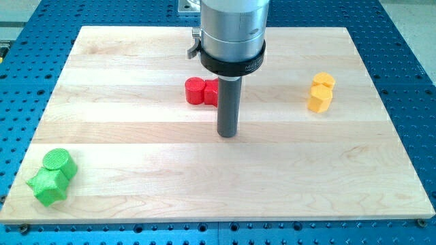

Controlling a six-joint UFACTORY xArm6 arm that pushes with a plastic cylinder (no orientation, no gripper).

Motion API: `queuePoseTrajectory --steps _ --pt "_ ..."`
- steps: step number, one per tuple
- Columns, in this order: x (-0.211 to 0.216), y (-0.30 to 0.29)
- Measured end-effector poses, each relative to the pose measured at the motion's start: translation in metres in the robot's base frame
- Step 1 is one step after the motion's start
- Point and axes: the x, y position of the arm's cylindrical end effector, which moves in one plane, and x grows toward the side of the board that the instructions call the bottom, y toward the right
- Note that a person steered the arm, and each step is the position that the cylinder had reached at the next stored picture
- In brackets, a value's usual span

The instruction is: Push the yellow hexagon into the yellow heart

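The yellow hexagon (319, 99) sits at the view's right on the wooden board, touching the yellow heart (323, 81) just above it. My tip (227, 134) rests on the board near the middle, well to the left of the two yellow blocks and just below the red blocks. The arm's body hides the blue block and part of the red star.
A red cylinder (195, 90) sits at the board's upper middle, with a red star (212, 92) next to it, partly hidden behind the rod. A green cylinder (58, 162) and a green star (48, 186) sit together at the bottom left corner.
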Motion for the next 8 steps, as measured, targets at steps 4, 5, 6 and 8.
queuePoseTrajectory --steps 4,5,6,8 --pt "-0.013 0.071" --pt "-0.014 0.094" --pt "-0.014 0.124" --pt "-0.060 0.181"
